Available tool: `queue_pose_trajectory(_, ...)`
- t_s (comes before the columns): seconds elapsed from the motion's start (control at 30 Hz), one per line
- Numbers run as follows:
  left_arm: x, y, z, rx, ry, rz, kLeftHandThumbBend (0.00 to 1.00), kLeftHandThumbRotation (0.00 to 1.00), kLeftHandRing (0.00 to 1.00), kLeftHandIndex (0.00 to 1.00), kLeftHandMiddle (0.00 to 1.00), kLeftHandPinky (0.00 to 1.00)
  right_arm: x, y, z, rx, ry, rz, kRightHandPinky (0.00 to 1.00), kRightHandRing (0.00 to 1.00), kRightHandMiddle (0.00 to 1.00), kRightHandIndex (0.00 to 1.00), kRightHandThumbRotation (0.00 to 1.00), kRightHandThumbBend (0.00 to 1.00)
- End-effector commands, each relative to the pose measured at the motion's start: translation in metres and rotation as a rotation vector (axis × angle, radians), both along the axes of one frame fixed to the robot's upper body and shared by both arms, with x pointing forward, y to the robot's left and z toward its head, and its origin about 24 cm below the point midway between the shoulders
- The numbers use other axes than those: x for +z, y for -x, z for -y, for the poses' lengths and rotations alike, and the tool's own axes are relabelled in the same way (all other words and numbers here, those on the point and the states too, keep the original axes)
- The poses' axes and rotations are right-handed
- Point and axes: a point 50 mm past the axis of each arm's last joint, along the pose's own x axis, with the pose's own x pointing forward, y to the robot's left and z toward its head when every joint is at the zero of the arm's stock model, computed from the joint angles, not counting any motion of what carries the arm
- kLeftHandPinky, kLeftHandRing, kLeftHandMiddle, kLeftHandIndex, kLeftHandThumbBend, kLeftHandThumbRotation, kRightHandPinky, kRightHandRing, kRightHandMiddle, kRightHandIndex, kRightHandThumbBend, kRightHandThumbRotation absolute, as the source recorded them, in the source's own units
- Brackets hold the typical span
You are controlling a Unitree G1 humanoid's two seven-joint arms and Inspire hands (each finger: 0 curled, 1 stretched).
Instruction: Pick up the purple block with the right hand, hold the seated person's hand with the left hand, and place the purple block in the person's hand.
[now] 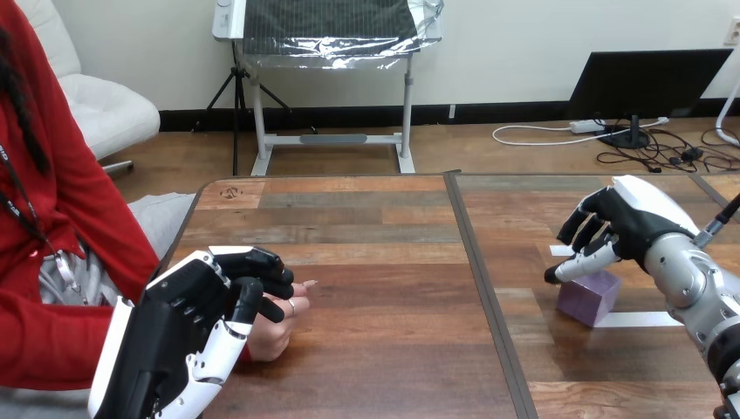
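Note:
The purple block (590, 298) sits on the right half of the table, by a strip of white tape. My right hand (621, 224) hovers just above it and slightly behind. Its fingers are loosely bent and not closed round the block, and its thumb (578, 266) reaches down to the block's top edge. At the lower left, my left hand (188, 327) is in front of the person's hand (277, 330), which rests on the table. My black fingers (262, 266) are bent in front of it and my thumb is held in front of its near side. The person's fingertips stick out past my fingers.
The person's red sleeve (44, 336) comes in from the left edge. A dark seam (480, 288) runs down the wooden table between its two halves. A white tape strip (641, 319) lies to the right of the block.

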Motion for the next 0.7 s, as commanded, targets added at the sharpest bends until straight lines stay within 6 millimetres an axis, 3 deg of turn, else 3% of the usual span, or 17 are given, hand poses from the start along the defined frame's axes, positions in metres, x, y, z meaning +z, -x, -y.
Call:
queue_pose_trajectory(0.0, 0.0094, -0.0082, 0.0012, 0.012, -0.003, 0.072, 0.29, 0.50, 0.57, 0.56, 0.58, 0.46, 0.0207, -0.0116, -0.0057, 0.039, -0.005, 0.063, 0.56, 0.57, 0.60, 0.58, 0.00, 0.92)
queue_pose_trajectory(0.67, 0.0080, -0.0074, 0.0001, 0.021, -0.019, 0.065, 0.28, 0.50, 0.57, 0.56, 0.58, 0.46, 0.0227, -0.0129, -0.0036, 0.027, -0.001, 0.026, 0.57, 0.63, 0.67, 0.69, 0.03, 0.97)
